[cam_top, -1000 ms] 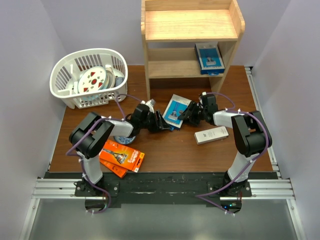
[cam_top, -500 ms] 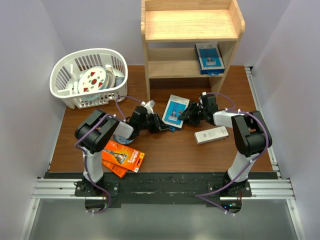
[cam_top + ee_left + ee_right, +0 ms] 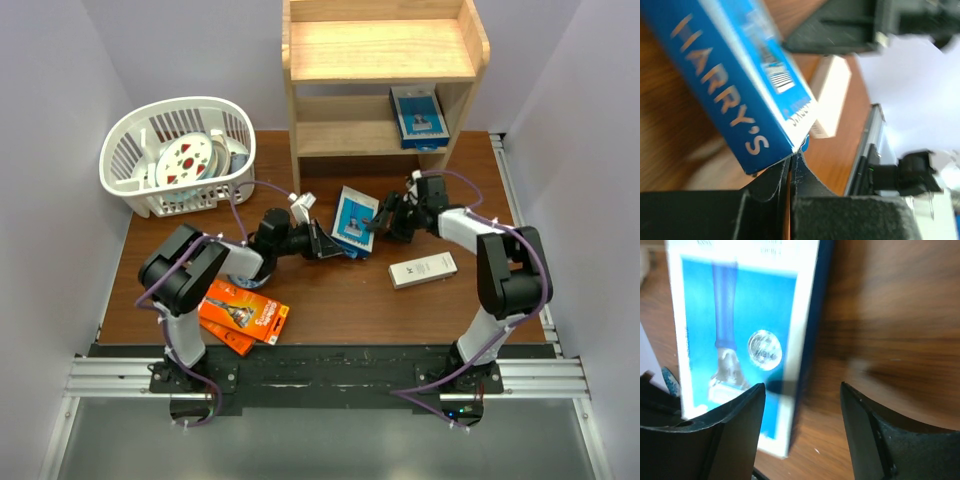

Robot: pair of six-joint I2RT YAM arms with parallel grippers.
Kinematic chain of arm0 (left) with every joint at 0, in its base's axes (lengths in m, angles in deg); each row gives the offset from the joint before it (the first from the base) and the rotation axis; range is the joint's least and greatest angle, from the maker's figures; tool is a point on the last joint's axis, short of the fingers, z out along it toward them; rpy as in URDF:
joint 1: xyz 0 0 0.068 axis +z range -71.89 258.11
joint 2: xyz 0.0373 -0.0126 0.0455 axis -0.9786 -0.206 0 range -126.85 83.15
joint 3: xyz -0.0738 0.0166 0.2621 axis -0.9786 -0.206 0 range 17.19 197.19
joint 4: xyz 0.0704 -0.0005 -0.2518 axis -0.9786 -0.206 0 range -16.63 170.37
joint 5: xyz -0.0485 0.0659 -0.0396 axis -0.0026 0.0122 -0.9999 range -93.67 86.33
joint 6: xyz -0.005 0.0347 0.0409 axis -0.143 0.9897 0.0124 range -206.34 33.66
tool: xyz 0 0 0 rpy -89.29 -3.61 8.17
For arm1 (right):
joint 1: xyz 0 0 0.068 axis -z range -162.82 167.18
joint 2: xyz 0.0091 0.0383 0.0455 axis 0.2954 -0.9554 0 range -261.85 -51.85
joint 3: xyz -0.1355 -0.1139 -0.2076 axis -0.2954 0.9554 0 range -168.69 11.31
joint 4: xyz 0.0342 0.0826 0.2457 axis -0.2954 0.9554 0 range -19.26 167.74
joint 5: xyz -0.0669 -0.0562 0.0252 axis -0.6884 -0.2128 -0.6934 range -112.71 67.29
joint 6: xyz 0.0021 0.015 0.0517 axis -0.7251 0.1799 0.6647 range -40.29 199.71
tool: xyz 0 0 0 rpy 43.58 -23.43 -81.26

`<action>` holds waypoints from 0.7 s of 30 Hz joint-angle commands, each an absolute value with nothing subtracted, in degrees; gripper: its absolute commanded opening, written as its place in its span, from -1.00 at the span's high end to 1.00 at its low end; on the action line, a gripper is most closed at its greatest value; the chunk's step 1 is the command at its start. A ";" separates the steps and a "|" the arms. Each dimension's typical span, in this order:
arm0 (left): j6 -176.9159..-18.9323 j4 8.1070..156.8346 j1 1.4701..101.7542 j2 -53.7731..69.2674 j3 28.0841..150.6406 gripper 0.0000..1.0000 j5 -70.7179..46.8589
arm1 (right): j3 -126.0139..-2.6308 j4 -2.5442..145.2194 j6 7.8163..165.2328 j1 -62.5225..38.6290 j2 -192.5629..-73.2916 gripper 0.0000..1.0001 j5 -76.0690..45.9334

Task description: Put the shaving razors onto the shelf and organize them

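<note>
A blue Harry's razor pack (image 3: 355,220) lies tilted on the brown table in front of the shelf (image 3: 380,55), a pine two-tier unit at the back. My left gripper (image 3: 327,244) is shut on the pack's near-left corner; in the left wrist view the jaws (image 3: 791,156) meet at the pack's (image 3: 735,75) lower corner. My right gripper (image 3: 386,219) stands open at the pack's right edge. In the right wrist view one of its fingers overlaps the pack (image 3: 735,330), and the other is over bare wood. A second blue pack (image 3: 418,115) rests on the lower shelf board.
Orange razor packs (image 3: 243,315) lie at the front left by the left arm. A white box (image 3: 423,270) lies to the right of the middle. A white slotted basket (image 3: 130,160) holding plates stands at the back left.
My left gripper has shut on the blue pack's corner. The right gripper has opened wider and drawn slightly up and to the right. The pack has shifted a little.
</note>
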State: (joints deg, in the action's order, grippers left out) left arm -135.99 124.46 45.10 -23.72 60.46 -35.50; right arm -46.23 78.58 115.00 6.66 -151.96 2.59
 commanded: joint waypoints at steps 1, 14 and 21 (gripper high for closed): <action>-130.65 132.66 44.63 -16.70 61.58 1.00 -41.28 | -51.79 90.94 105.03 12.51 -147.30 -0.32 3.22; -124.67 134.95 45.15 -7.64 65.17 1.00 -49.45 | -49.17 94.48 97.90 17.00 -141.94 -0.29 2.25; -125.98 140.83 48.05 -5.35 70.18 1.00 -53.68 | -47.05 95.26 95.18 17.09 -139.74 -0.29 0.41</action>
State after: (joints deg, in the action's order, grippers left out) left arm -127.16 130.63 45.84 -8.77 65.07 -50.39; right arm -47.76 95.36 97.88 17.13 -142.56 1.89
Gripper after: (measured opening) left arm 0.022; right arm 0.647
